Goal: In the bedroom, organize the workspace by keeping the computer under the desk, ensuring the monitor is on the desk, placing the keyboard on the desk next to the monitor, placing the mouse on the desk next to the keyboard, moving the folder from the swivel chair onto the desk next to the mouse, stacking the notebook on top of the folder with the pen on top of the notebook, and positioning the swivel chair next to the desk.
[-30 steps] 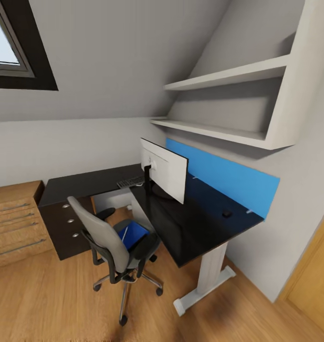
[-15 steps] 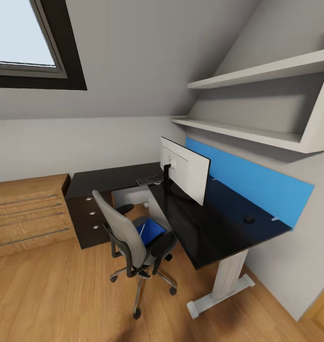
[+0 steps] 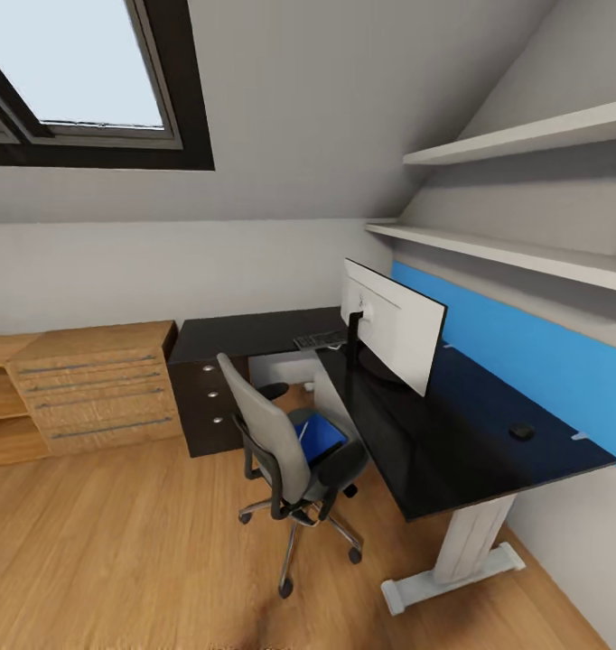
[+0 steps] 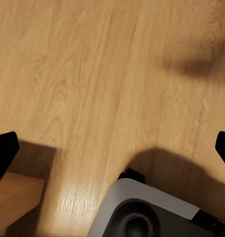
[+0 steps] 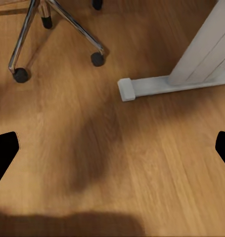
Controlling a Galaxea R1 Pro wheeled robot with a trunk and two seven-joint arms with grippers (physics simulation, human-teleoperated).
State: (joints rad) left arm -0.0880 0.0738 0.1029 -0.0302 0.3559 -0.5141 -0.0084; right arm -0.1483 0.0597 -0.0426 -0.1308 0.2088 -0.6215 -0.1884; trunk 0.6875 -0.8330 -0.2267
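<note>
Head view, left to right: wooden drawer cabinet (image 3: 96,384) against the wall; the swivel chair (image 3: 285,451) with the folder (image 3: 324,437) on its seat and the pen (image 3: 302,431) lying on the folder; the desk (image 3: 452,451) bearing the keyboard (image 3: 321,339), the monitor (image 3: 394,325) and the mouse (image 3: 522,431).

Left wrist view: left gripper (image 4: 112,150) spread wide, empty, above the wooden floor (image 4: 107,84).

Right wrist view: right gripper (image 5: 112,153) spread wide, empty; chair casters and the desk foot (image 5: 166,86) on the floor.
</note>
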